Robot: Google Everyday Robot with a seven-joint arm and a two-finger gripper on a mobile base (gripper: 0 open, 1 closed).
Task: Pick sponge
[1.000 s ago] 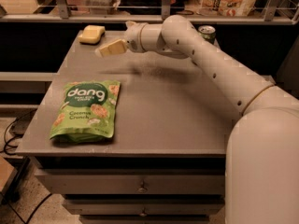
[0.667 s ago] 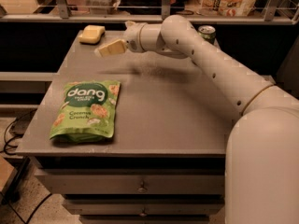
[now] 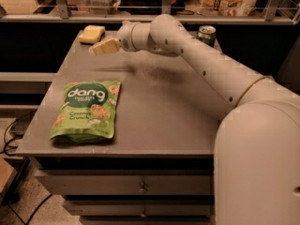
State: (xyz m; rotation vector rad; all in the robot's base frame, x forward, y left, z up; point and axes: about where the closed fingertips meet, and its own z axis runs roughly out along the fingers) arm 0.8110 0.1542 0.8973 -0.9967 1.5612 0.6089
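Note:
The sponge is a pale yellow soft block lying flat at the far left corner of the grey table. My gripper hangs above the table just right of and nearer than the sponge, its pale yellow flat fingers pointing left. It stays apart from the sponge and holds nothing that I can see. My white arm reaches in from the lower right across the table's far side.
A green snack bag lies flat at the table's front left. A green soda can stands at the far right, behind the arm. A railing and shelves run behind the table. Drawers sit below the front edge.
The gripper has shifted slightly left and toward the far corner, closer to the sponge. The sponge, bag and can have not moved.

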